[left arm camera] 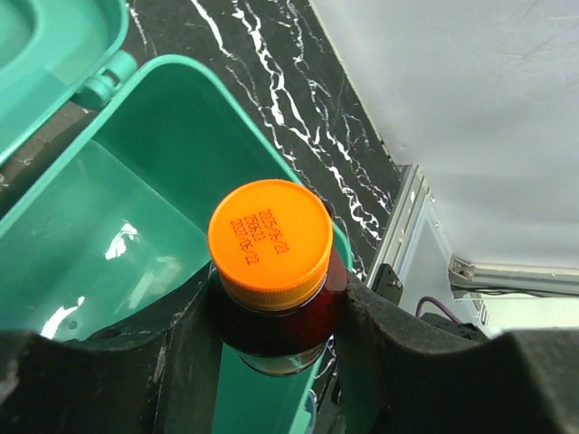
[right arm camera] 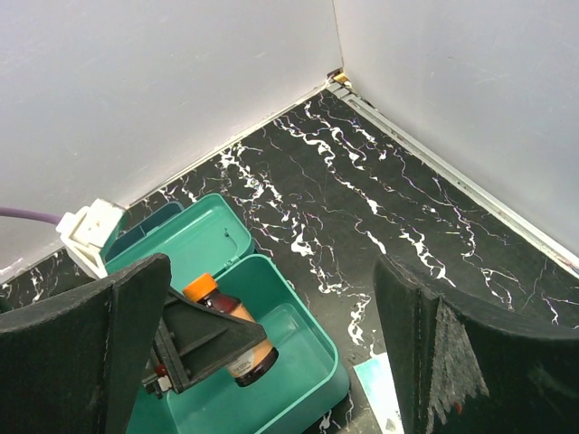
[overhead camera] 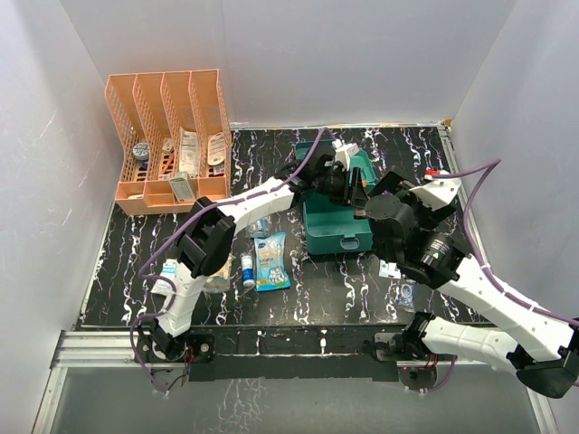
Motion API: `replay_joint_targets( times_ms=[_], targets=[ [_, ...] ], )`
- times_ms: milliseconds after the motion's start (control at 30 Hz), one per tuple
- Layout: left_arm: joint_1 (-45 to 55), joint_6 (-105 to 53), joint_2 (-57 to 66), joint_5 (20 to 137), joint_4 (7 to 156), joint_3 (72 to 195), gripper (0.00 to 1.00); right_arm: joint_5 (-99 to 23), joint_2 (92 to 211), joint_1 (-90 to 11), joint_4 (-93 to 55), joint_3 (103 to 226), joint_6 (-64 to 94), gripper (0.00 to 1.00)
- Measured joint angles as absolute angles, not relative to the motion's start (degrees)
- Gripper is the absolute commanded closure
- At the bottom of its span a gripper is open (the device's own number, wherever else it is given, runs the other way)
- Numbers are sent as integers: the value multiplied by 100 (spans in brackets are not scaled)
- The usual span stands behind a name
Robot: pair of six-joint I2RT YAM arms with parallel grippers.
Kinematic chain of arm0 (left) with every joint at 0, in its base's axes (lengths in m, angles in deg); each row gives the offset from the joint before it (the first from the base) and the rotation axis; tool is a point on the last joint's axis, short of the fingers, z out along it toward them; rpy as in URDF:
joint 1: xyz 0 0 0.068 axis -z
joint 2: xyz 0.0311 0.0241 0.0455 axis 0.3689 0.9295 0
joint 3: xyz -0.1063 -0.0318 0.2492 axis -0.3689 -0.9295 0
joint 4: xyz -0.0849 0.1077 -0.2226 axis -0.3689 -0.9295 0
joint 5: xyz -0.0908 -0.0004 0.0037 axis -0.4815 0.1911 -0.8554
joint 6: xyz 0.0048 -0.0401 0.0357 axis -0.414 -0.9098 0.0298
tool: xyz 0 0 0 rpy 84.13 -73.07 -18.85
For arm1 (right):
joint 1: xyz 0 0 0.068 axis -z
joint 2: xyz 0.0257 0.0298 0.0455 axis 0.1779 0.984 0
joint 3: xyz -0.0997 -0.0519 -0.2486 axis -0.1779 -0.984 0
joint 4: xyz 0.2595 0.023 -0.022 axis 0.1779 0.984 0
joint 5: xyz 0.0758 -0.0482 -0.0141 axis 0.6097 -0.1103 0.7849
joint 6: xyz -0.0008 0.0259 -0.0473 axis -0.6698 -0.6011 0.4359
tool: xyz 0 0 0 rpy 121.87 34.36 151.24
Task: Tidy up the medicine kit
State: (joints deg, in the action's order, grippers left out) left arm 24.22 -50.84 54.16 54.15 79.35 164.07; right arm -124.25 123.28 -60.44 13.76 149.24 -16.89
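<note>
One amber bottle [left arm camera: 270, 240], orange-capped, clamped in left hand [left arm camera: 276, 348], poised over medicine kit [left arm camera: 181, 154] open compartment toward bench [right arm camera: 362, 181] far edge; right hand [right arm camera: 280, 353] spread, empty.

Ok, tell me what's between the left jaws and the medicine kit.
The orange-capped bottle, held in the left jaws over the medicine kit; see left wrist view.

One medicine kit [overhead camera: 336, 237], one bottle [left arm camera: 270, 242]
</note>
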Motion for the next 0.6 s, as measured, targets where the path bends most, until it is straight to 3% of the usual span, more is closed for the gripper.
replay_joint_targets(
  times_ms=[600],
  targets=[
    [2592,-5139,6222,5424,7583,16895,100,-12469,12168,-6044,1553,14920,-1805,7]
  ],
)
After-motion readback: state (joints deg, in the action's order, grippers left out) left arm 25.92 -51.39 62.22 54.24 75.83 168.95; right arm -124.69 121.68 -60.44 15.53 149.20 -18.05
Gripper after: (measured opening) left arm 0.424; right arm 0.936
